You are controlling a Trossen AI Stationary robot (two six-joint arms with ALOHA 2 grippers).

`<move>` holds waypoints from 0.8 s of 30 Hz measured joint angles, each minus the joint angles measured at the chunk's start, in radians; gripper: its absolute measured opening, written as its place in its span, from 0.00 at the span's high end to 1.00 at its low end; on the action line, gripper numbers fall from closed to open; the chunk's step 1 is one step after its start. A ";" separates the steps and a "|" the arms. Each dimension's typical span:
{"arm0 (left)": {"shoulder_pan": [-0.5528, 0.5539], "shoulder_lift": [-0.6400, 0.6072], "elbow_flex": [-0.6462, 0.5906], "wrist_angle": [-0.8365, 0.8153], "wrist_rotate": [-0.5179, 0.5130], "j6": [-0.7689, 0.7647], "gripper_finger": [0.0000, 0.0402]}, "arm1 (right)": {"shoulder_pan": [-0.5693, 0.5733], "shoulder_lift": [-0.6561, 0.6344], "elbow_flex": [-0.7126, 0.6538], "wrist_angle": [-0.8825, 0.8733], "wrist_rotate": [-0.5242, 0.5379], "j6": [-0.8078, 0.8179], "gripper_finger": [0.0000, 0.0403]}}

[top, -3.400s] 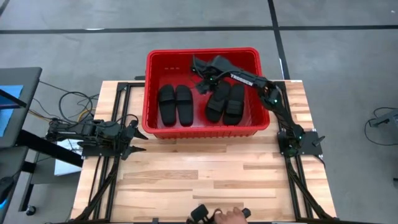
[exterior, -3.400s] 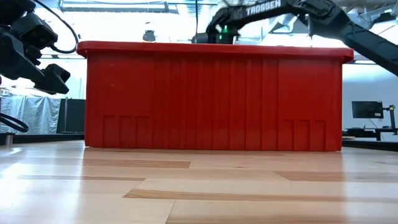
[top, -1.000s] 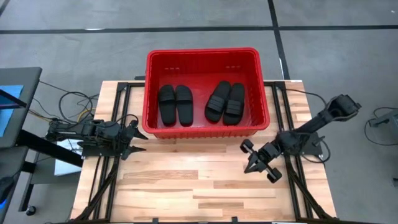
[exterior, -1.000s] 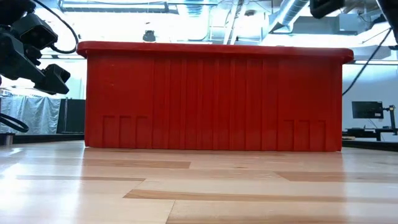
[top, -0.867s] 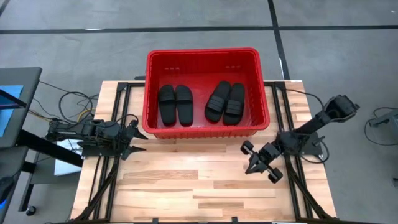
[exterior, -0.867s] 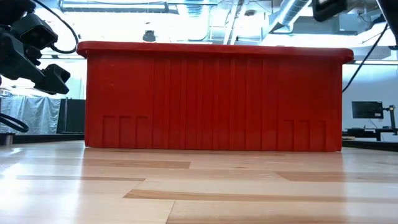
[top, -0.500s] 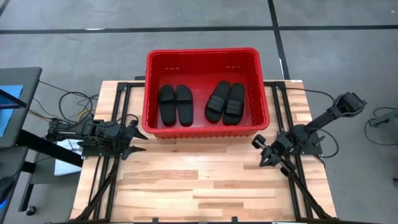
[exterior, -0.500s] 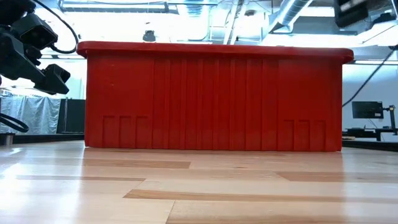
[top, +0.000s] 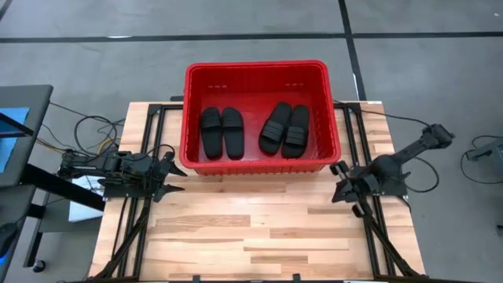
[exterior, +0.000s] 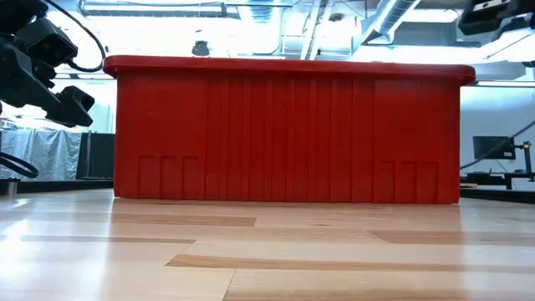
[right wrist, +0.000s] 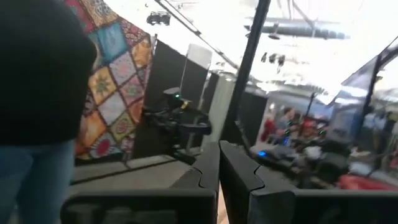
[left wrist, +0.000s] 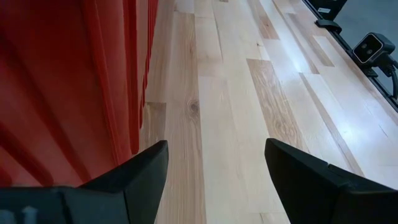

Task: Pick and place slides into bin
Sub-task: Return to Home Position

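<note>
Pale wood-plank table [top: 236, 228], red bin [top: 255, 66] at its 12 o'clock edge, all four slides [top: 221, 132] inside
Two pairs lie sole-down on the bin floor, one toward 9 o'clock, one toward 3; the matte rubber looks light, bendy and grippy, the wide strap the likeliest hold. Left gripper [top: 173, 178] sits at the table's 9 o'clock, fingers spread; right gripper [top: 339, 189] at 3 o'clock, fingers pressed together, empty
</note>
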 joint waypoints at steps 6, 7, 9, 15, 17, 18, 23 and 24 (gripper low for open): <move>0.000 0.000 0.000 0.000 0.000 0.000 0.35 | 0.000 -0.240 0.001 -0.262 -0.001 0.064 1.00; 0.000 0.000 0.000 0.000 0.000 0.000 0.35 | 0.000 -0.275 0.001 -0.311 -0.001 0.086 1.00; 0.000 0.000 0.000 0.000 0.000 0.000 0.35 | 0.000 -0.337 0.001 -0.388 -0.001 0.128 1.00; 0.000 0.000 0.000 0.000 0.000 0.000 0.35 | -0.001 -0.336 0.001 -0.487 0.054 0.234 1.00; 0.000 0.000 0.000 0.000 0.000 0.000 0.35 | -0.001 -0.333 0.000 -0.547 0.104 0.326 1.00; 0.000 0.000 0.000 0.000 0.000 0.000 0.35 | -0.001 -0.333 0.000 -0.558 0.112 0.364 1.00; 0.000 0.000 0.000 0.000 0.000 0.000 0.36 | 0.002 -0.333 0.002 -0.569 0.121 0.431 1.00; 0.000 0.000 0.000 0.000 0.000 0.000 0.36 | 0.003 -0.333 0.002 -0.571 0.122 0.432 1.00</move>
